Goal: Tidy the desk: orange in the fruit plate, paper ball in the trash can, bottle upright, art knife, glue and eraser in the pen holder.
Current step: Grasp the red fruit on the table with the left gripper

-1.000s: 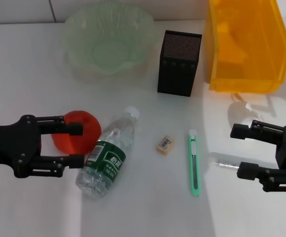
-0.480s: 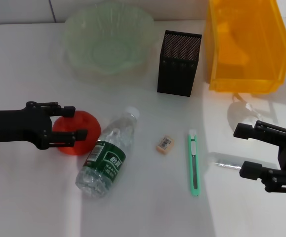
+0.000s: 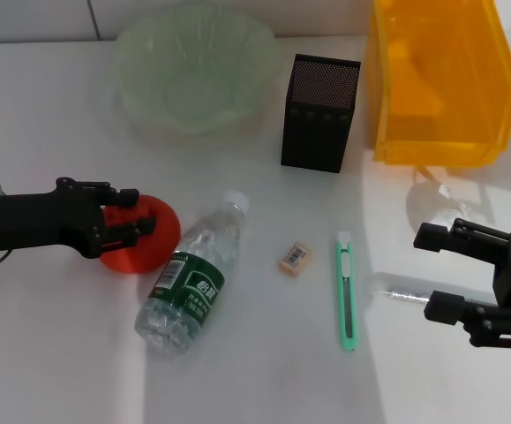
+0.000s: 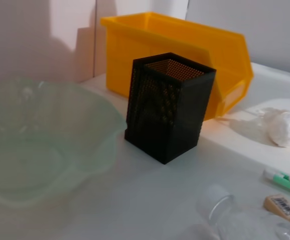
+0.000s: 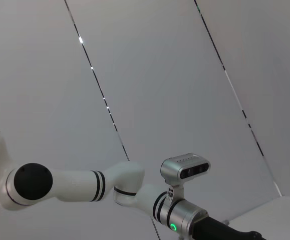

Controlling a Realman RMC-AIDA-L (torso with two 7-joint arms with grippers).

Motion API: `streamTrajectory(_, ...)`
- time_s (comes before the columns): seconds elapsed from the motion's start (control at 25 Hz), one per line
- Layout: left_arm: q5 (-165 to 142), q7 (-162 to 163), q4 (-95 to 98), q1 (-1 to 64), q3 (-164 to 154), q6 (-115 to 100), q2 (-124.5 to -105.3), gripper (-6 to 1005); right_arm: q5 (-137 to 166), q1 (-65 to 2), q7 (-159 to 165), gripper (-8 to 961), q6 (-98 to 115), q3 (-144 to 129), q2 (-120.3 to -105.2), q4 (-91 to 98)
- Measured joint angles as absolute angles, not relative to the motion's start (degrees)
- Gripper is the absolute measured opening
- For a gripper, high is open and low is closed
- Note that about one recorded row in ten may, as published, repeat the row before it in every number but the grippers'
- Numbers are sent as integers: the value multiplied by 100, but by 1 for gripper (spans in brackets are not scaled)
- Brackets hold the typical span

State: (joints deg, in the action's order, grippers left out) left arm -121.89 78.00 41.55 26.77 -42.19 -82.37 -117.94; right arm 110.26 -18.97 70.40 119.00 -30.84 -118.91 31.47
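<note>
Closing on orange (image 3: 140, 238): left gripper (image 3: 136, 218); right gripper (image 3: 433, 272) idle.

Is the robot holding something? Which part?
The left gripper is closing around the orange, not yet holding it. The right gripper is open, holding nothing.

On the surface (image 3: 43, 371) lie one orange (image 3: 145, 237), one bottle (image 3: 191, 276) on its side, one eraser (image 3: 295, 258) and one green art knife (image 3: 347, 291). One paper ball (image 4: 286, 128) sits near one yellow trash can (image 3: 439, 79). There is one black pen holder (image 3: 320, 113) and one pale green fruit plate (image 3: 195, 66). One clear tube, possibly the glue (image 3: 402, 294), lies by the right edge. Two claws are in view, the left claw (image 3: 131, 224) and the right claw (image 3: 435, 272).
</note>
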Motion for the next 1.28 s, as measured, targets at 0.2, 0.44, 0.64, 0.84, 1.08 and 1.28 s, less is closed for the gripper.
streamTrajectory(0.2, -12163, 7724, 4156, 2642, -4175, -8128, -11800, 450, 11025, -1913, 6990, 829, 11901, -3084, -11892, 3069)
streamTrajectory(0.44, -12146, 7652, 4151, 2623, -4131, -8072, -11803, 355, 11040, -1960, 6969, 829, 11896, -3084, -11889, 2985)
streamTrajectory(0.64, -12145, 7531, 4123, 2612, -4133, -7984, -11831, 323, 11036, -1960, 6969, 829, 11852, -3084, -11885, 2978)
streamTrajectory(0.84, -12144, 7472, 4090, 2604, -4159, -7769, -11842, 320, 11031, -1960, 6969, 829, 11831, -3085, -11890, 2979)
streamTrajectory(1.08, -11959, 7246, 3989, 2580, -4133, -7728, -11843, 257, 11019, -1960, 6969, 829, 11829, -3085, -11891, 2979)
streamTrajectory(1.28, -11909, 7206, 3946, 2581, -4131, -7692, -11834, 85, 11016, -1960, 6969, 829, 11829, -3085, -11891, 2977)
